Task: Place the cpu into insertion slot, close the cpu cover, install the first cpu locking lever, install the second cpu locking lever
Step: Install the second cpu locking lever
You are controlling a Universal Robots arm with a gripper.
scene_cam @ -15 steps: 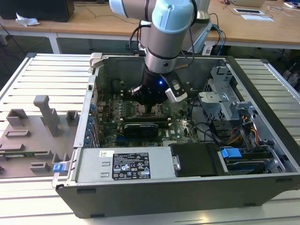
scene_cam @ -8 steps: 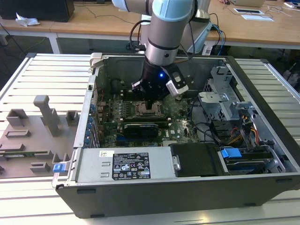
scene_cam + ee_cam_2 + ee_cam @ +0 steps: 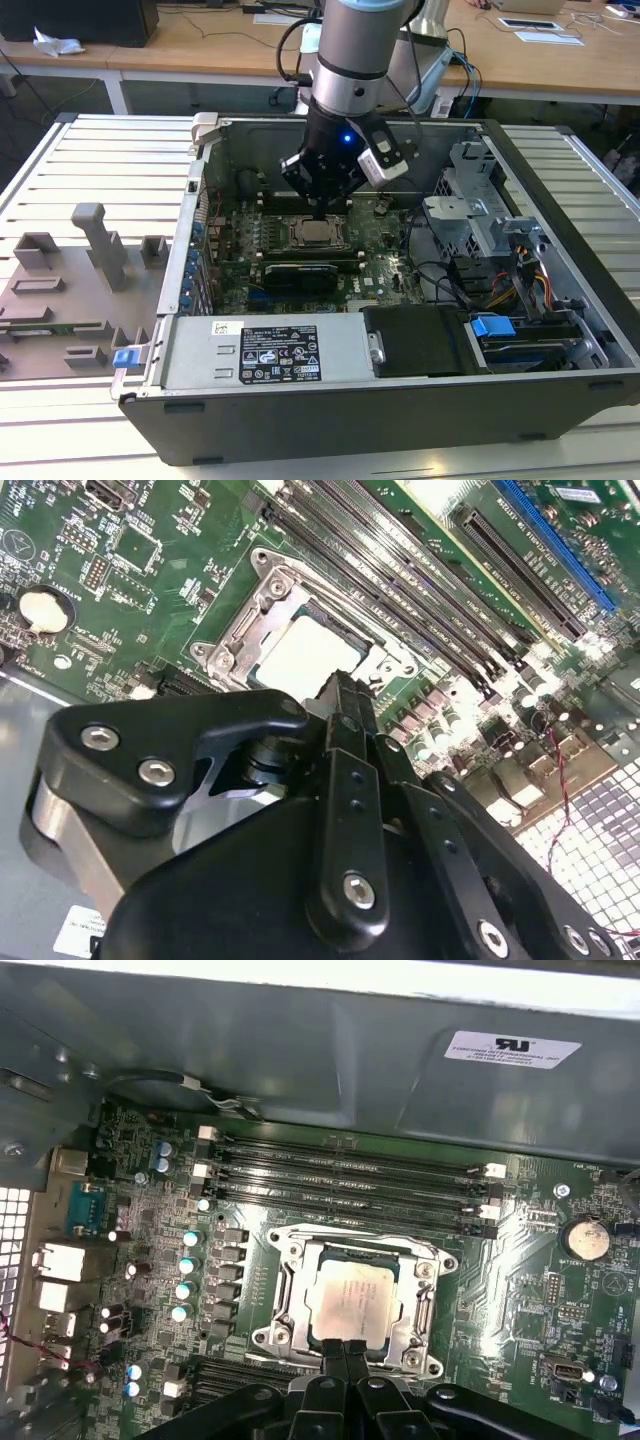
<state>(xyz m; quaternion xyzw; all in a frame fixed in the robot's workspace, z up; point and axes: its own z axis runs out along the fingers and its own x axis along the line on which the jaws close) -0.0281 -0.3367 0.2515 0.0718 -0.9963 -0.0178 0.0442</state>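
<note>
Claw (image 3: 345,1352) closed, empty, beside cpu (image 3: 350,1300)

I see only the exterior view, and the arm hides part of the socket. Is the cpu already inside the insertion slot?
Observer: Yes. In the first wrist view the cpu lies flat in the insertion slot.
Operator: And the cpu cover?
Observer: The cpu cover is down around the chip, whose metal top shows through its window.
Operator: Where are the fingers?
Observer: The gripper has its fingers shut together, tips at one edge of the cover.
</note>
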